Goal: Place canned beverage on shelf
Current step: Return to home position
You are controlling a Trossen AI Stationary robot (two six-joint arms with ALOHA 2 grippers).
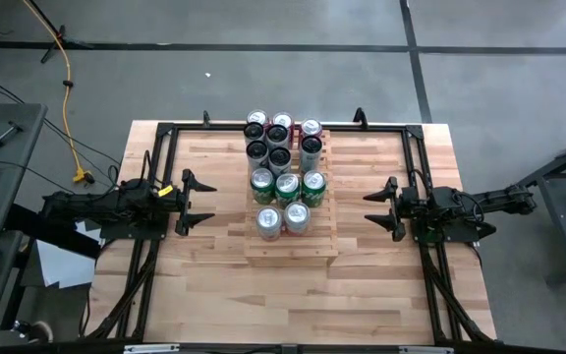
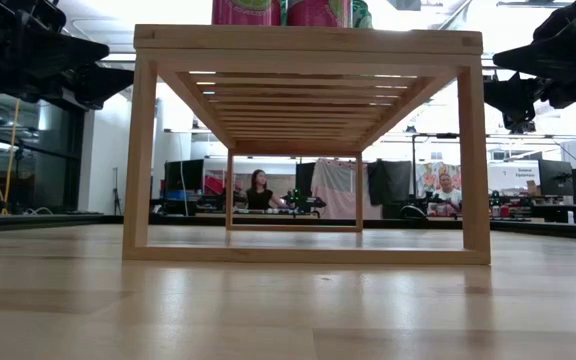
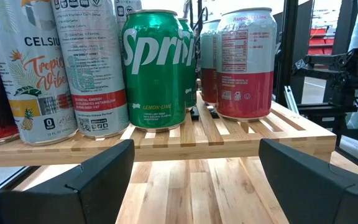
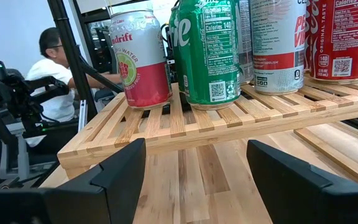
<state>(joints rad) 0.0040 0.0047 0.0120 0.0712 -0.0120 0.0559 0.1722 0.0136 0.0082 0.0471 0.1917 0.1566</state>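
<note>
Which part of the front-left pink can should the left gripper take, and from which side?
Its mid-body, from the shelf's left side: the pink can stands upright with that flank bare toward the left gripper, while a second pink can blocks its right.

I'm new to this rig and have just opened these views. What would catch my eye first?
The cluster of cans packed in rows toward one end of the wooden shelf at the table's middle stands out first, with green Sprite cans among them. The left gripper and right gripper flank the shelf, one on each side, jaws open and empty.
</note>
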